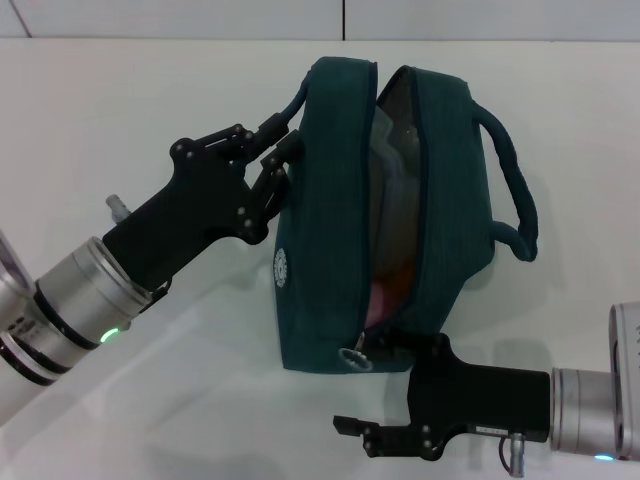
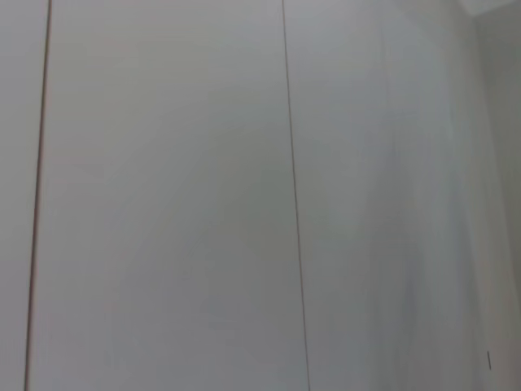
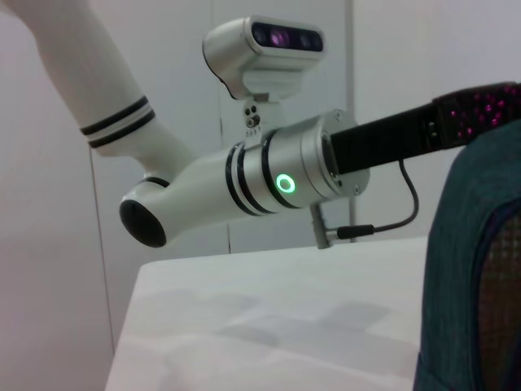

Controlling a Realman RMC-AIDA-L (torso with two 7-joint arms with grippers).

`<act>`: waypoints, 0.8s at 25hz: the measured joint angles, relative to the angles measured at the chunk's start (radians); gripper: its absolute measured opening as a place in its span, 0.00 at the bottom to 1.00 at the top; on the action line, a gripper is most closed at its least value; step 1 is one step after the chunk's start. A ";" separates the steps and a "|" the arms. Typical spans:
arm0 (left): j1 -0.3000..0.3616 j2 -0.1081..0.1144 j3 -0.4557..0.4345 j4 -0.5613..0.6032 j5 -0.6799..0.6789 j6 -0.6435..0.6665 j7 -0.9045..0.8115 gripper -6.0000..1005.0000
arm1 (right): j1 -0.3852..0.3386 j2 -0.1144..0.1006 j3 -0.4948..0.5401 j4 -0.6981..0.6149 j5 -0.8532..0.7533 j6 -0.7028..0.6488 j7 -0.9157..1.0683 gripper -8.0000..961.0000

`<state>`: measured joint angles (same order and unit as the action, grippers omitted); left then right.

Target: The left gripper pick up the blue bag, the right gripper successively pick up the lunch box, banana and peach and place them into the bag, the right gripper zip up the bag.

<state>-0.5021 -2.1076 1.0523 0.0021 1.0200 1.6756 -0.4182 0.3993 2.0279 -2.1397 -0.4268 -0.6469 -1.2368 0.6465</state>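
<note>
Teal soft fabric bag [image 1: 330, 240], unzipped and floppy, hangs from the left claw [image 1: 270, 165] clamped on its handle — right claw [image 1: 385, 400], open, should pinch the zipper pull.

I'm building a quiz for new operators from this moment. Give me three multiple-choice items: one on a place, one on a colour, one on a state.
1. Where is the right pincer?
A. At the bag's near end by the zipper pull
B. Above the far handle
C. Inside the bag

2. What colour is the bag?
A. Red
B. Dark blue-green
C. Yellow

3. What state is the bag's zipper in?
A. Fully closed
B. Open, showing the contents
C. Torn off

Answers: 1 A, the head view shows it at the near end beside the zipper pull. 2 B, the fabric is teal. 3 B, a gap runs along the top while the left pincer grips a handle.
</note>
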 joint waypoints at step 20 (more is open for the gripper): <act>-0.003 0.000 0.000 -0.002 0.000 -0.007 0.003 0.24 | 0.028 0.000 -0.012 0.012 0.000 0.007 0.068 0.61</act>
<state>-0.5050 -2.1077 1.0523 0.0001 1.0201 1.6684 -0.4157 0.4273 2.0278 -2.1517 -0.4151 -0.6467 -1.2300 0.7143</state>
